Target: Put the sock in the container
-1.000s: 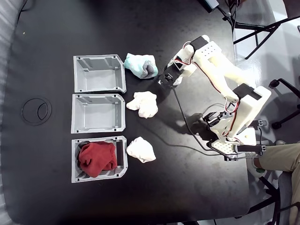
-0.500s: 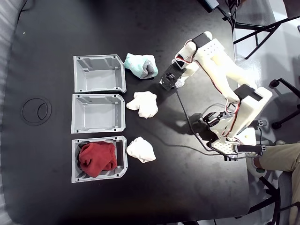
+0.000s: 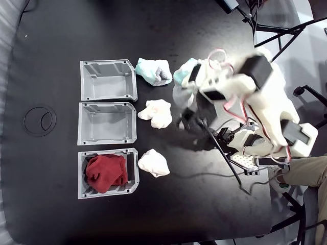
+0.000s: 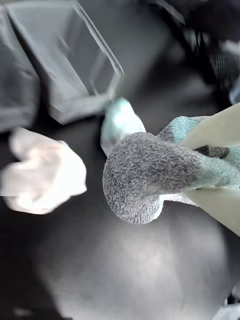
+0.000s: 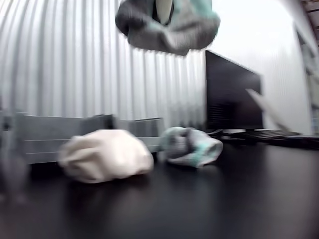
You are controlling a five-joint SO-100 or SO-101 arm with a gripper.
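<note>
Two bins (image 3: 107,124) beside the red-cloth bin (image 3: 134,176) are empty. Gripper (image 4: 212,167) clamps the sock (image 4: 150,175) above the table, grey end toward the bins.

Even, bright light is falling from above in the fixed view; the arm (image 3: 240,97) is smearing with motion blur and casting a soft shadow on the black table (image 3: 153,204). The wrist view is dim, its bins (image 4: 65,65) blurring. The other view is showing everything soft, corrugated wall (image 5: 75,59) glowing pale.
</note>
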